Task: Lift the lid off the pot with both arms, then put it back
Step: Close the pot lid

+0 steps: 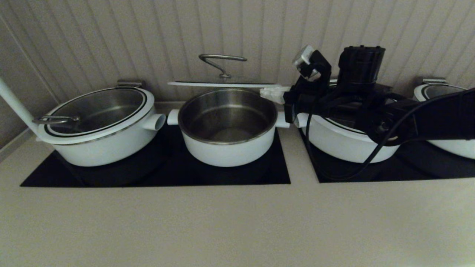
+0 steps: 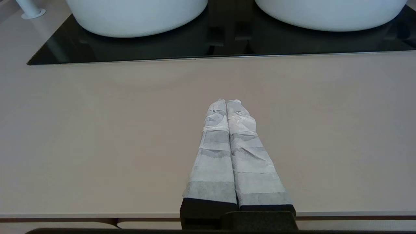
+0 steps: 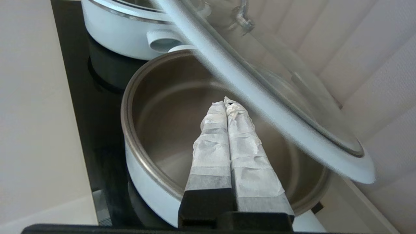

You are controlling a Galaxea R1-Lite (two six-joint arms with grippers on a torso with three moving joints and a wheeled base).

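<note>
Right arm (image 1: 408, 115) reached in from the right, right gripper (image 3: 226, 103) pressed shut, left gripper (image 2: 226, 102) held low, padded fingers closed together

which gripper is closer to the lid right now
Right. The right gripper is right beside the lid, fingertips at its rim above the pot. The left gripper hangs over bare counter, away from it.
</note>
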